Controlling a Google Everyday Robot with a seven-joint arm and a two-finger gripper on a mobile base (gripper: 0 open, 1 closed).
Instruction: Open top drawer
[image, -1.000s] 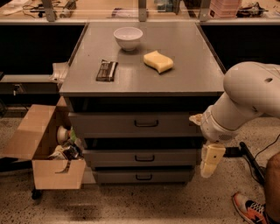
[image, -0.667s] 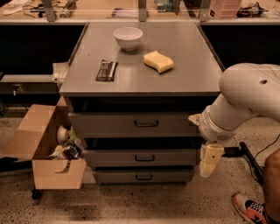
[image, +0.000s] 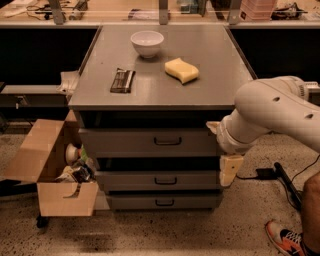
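Observation:
The top drawer is the tallest grey front under the cabinet top, with a small dark loop handle at its centre. It looks closed, flush with the cabinet. My white arm comes in from the right. My cream-coloured gripper points down at the cabinet's front right corner, level with the middle drawer, to the right of and below the top drawer's handle. It holds nothing that I can see.
Two slimmer drawers sit below. On the cabinet top are a white bowl, a yellow sponge and a dark bar. An open cardboard box stands on the left. A cable and a person's shoe are on the right.
My arm and gripper have shifted slightly left, closer to the cabinet's right front corner. The drawers have not moved.

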